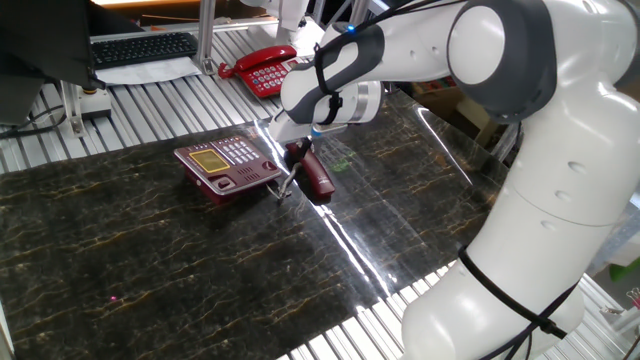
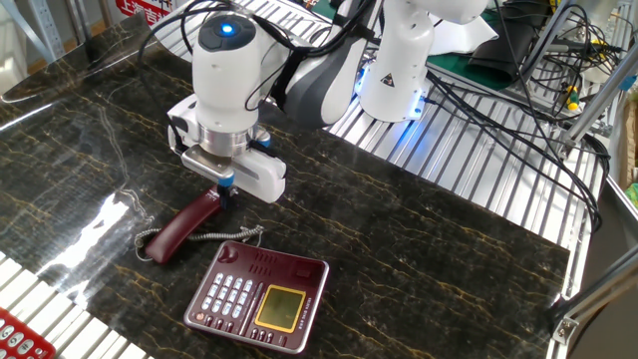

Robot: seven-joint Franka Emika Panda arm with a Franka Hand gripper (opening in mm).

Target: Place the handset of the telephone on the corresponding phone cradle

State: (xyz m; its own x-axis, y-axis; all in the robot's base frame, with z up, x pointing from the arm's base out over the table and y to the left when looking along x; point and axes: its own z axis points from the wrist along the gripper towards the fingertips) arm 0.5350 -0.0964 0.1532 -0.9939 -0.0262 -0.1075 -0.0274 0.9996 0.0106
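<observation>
The dark maroon handset (image 2: 177, 229) lies flat on the black marble table, also in the one fixed view (image 1: 319, 180). Its thin coiled cord (image 2: 227, 235) runs to the dark red telephone (image 2: 257, 297), which has a yellowish display and pale keys (image 1: 224, 163). The phone cradle (image 2: 271, 264) (image 1: 248, 180) is the bare strip on the side facing the handset. My gripper (image 2: 223, 185) points down just over the handset's upper end (image 1: 297, 152). Its fingers look slightly apart and hold nothing.
A bright red telephone (image 1: 268, 68) and a black keyboard (image 1: 140, 48) sit on the slatted bench behind the table. Cables (image 2: 518, 110) hang at the far right. The robot's base (image 2: 399, 60) stands behind the handset.
</observation>
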